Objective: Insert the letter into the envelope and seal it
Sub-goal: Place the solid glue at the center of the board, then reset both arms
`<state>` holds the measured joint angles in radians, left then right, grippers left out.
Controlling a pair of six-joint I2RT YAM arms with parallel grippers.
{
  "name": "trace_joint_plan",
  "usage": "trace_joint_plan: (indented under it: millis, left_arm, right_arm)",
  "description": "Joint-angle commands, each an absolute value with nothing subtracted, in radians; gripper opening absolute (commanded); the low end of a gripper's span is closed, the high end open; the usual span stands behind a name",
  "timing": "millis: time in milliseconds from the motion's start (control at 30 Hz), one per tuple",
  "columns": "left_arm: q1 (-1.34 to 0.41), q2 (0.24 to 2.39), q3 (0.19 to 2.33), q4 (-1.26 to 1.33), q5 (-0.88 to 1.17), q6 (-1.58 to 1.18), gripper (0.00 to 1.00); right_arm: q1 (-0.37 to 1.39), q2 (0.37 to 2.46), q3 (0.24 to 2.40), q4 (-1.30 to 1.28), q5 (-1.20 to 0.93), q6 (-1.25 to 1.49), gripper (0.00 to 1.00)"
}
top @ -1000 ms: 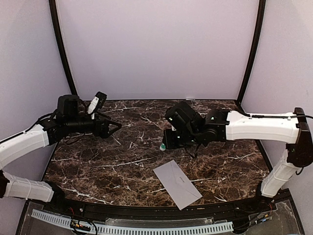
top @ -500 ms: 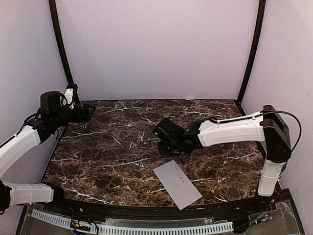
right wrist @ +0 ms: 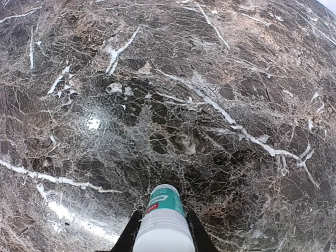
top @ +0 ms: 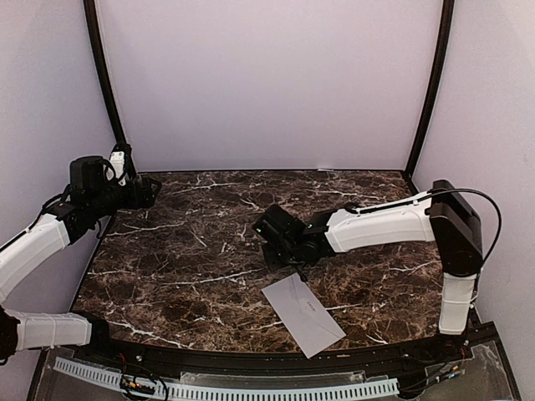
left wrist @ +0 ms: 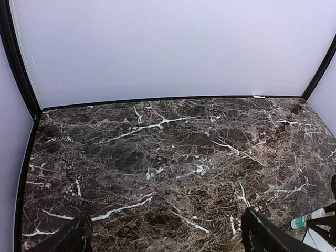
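From the overhead camera we see a pale grey rectangular paper envelope [top: 303,313] lying flat and at a slant on the dark brown, white-veined marble counter [top: 167,276], near the counter's front edge. We cannot find the cream letter in any view, so we cannot tell where it is, nor whether the envelope's flap is stuck down

The right pincer [right wrist: 164,232] hangs just beyond the envelope's far corner, its white arm reaching in from the envelope's right. From overhead it is only a dark mass, and we cannot tell there what it carries. Its own wrist camera settles that: the two black fingers [right wrist: 131,233] are clenched on a white plastic glue stick with a teal-green label [right wrist: 164,207], which points at bare marble. That camera does not catch the envelope

The left pincer [top: 149,192] is raised well apart from the envelope, out past its far-left side by the counter's back left corner. Its wrist camera shows the fingers [left wrist: 71,239] spread wide at the two lower corners of the view, released, with only marble between them. At its lower right edge that same view picks up the glue stick from the side, with a pale corner of the envelope just below it
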<state>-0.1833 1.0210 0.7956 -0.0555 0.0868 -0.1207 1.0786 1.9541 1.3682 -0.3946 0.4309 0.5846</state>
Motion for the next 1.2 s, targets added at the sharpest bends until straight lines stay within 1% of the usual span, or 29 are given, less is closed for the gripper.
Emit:
trace_joint_plan:
  millis: [0, 167, 467, 567, 600, 700, 800, 833, 933, 1067, 1133, 1167]
  left_arm:
    - [-0.180, 1.022, 0.782, -0.050, 0.077, -0.126, 0.97]
    - [-0.179, 1.023, 0.782, -0.051, 0.079, -0.125, 0.97]
    - [-0.179, 1.018, 0.780, -0.050, 0.077, -0.120, 0.97]
    - [-0.179, 1.013, 0.779, -0.052, 0.050, -0.104, 0.97]
    - [-0.179, 1.012, 0.779, -0.056, 0.044, -0.102, 0.97]
    - [-0.179, 1.000, 0.777, -0.050, 0.027, -0.101, 0.97]
    - [-0.179, 1.005, 0.791, -0.052, 0.022, -0.130, 0.97]
    - [-0.180, 1.012, 0.795, -0.054, -0.007, -0.173, 0.97]
    - [-0.179, 1.025, 0.767, 0.008, -0.037, -0.240, 0.98]
    - [-0.137, 1.104, 0.716, 0.127, -0.049, -0.268, 0.99]
    - [-0.066, 1.143, 0.687, 0.162, -0.062, -0.281, 0.99]
    - [0.001, 1.150, 0.658, 0.192, -0.041, -0.288, 0.99]
  right_arm:
    - [1.075, 1.969, 1.397, -0.374, 0.460, 0.572, 0.23]
    - [1.074, 1.976, 1.394, -0.378, 0.462, 0.569, 0.36]
    - [1.077, 1.933, 1.395, -0.383, 0.444, 0.566, 0.72]
    - [1.085, 1.886, 1.401, -0.397, 0.459, 0.554, 0.87]
    - [1.087, 1.869, 1.405, -0.405, 0.464, 0.549, 0.91]
    - [1.088, 1.813, 1.427, -0.441, 0.471, 0.532, 0.98]
    - [1.075, 1.752, 1.450, -0.473, 0.472, 0.504, 0.99]
    - [1.061, 1.733, 1.455, -0.483, 0.458, 0.502, 0.99]
    - [0.988, 1.673, 1.436, -0.492, 0.400, 0.494, 0.99]
    - [0.823, 1.561, 1.287, -0.421, 0.251, 0.470, 0.99]
    - [0.707, 1.505, 1.206, -0.381, 0.177, 0.451, 0.99]
    - [0.649, 1.487, 1.171, -0.365, 0.152, 0.441, 0.99]
